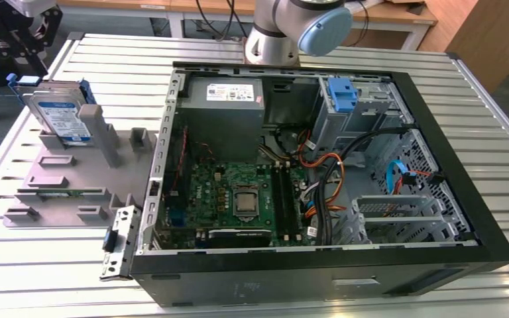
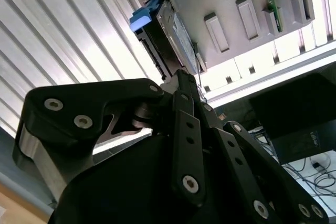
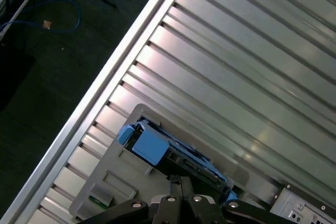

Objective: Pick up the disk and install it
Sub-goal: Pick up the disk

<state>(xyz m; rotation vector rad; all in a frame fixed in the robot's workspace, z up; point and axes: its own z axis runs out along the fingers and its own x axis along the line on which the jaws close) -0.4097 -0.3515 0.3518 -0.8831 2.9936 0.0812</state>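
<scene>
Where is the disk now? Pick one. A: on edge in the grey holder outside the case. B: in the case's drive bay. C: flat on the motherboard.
A: in the exterior view the disk stands on edge in the grey holder, beside the open case.

No legible print: only unreadable labels on the disk (image 1: 60, 116) and the power-supply box (image 1: 223, 109)

Bright, even light fills the exterior view, the table (image 1: 493, 132) shining softly at three o'clock of the shadowed open case (image 1: 325, 260), while in the second wrist view white glare washes the table slats behind the near-black tool (image 2: 180, 78).
</scene>
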